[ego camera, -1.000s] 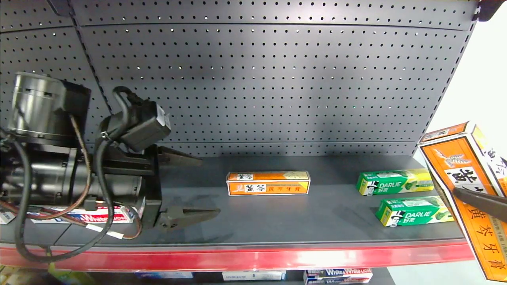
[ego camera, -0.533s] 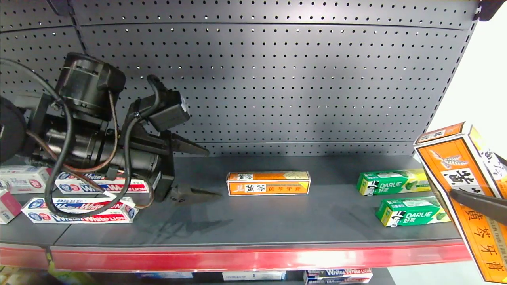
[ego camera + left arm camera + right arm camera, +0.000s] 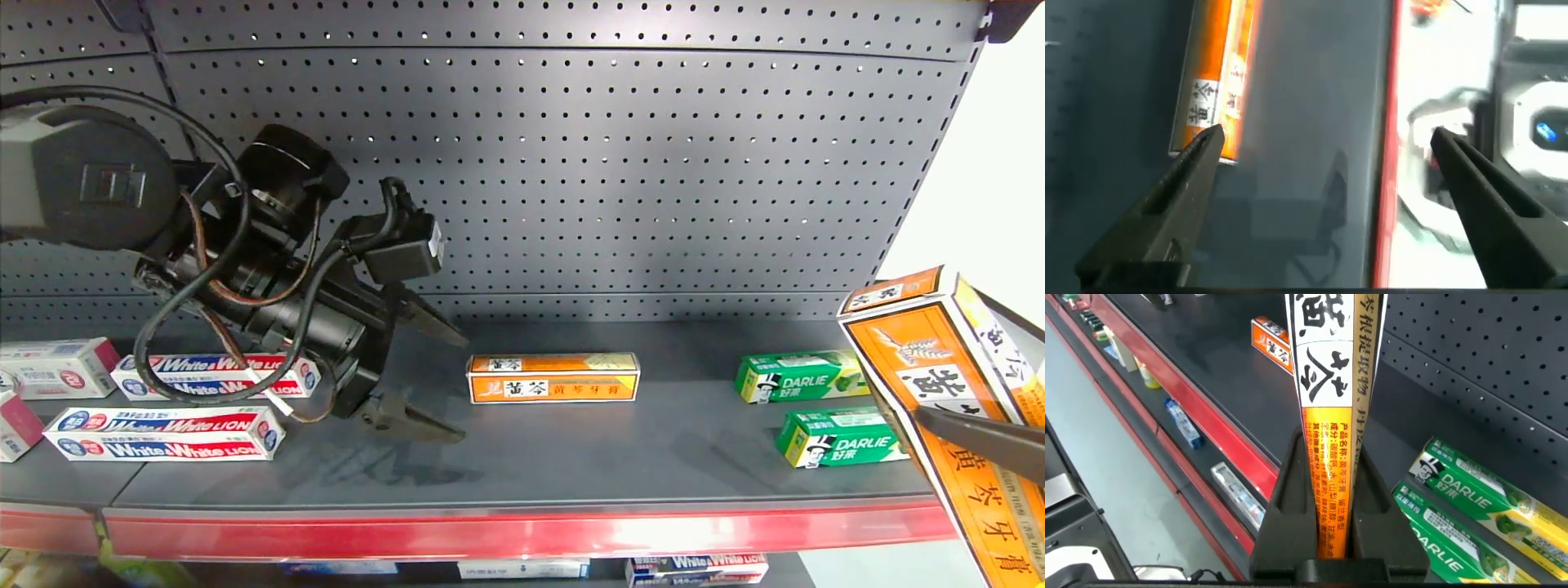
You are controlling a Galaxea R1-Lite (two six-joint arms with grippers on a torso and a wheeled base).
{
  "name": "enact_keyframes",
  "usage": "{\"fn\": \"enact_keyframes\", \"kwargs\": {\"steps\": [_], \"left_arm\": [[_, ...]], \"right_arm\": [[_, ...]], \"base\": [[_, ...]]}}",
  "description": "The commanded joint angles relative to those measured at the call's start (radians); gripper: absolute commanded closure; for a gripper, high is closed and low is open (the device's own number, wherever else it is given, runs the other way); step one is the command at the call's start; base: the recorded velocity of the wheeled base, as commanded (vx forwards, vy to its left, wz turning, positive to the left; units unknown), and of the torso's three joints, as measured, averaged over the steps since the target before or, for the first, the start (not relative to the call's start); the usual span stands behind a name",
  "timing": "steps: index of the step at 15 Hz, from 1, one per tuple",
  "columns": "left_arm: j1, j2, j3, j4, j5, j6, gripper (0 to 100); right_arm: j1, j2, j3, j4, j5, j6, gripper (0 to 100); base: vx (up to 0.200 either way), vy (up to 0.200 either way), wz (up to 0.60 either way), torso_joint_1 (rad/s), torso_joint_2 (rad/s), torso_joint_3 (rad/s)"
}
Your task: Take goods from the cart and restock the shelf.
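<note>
Overhead light glares white off the red front lip (image 3: 653,531) of the shelf (image 3: 571,457), drops a soft shadow beneath the left gripper (image 3: 463,389), and washes out the room past the right end.

The left gripper (image 3: 459,390), jaws spread, moves from the left front edge of the shelf (image 3: 571,465) inward toward the lying orange box (image 3: 553,377), uncovering the white toothpaste boxes (image 3: 163,433) at the left end. The held orange box (image 3: 939,367) edges slightly toward the shelf's middle.

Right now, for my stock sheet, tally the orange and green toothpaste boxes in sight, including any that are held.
Orange cardboard toothpaste boxes: 2, one lying on the grey metal shelf, one in the right pincer
Green cardboard toothpaste boxes: 2
Total: 4
</note>
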Motion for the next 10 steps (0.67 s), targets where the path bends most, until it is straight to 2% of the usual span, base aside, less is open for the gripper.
{"fn": "enact_keyframes", "kwargs": {"steps": [1,5,7,10], "left_arm": [[0.005,0.056,-0.102,0.064,-0.006,0.035,0],[0.004,0.079,-0.137,0.058,0.056,0.013,0],[0.004,0.102,-0.143,0.001,0.068,0.005,0],[0.005,0.125,-0.169,-0.005,0.106,0.001,0]], "right_arm": [[0.000,-0.003,0.001,0.000,0.000,-0.002,100],[0.000,0.003,-0.001,0.000,0.000,-0.004,100],[-0.003,0.011,0.001,0.000,0.000,-0.011,100],[-0.008,0.010,0.013,0.001,0.002,-0.031,100]], "base": [[0.000,0.000,0.00,0.000,0.00,0.000],[0.000,0.000,0.00,0.000,0.00,0.000],[0.000,0.000,0.00,0.000,0.00,0.000],[0.000,0.000,0.00,0.000,0.00,0.000]]}}
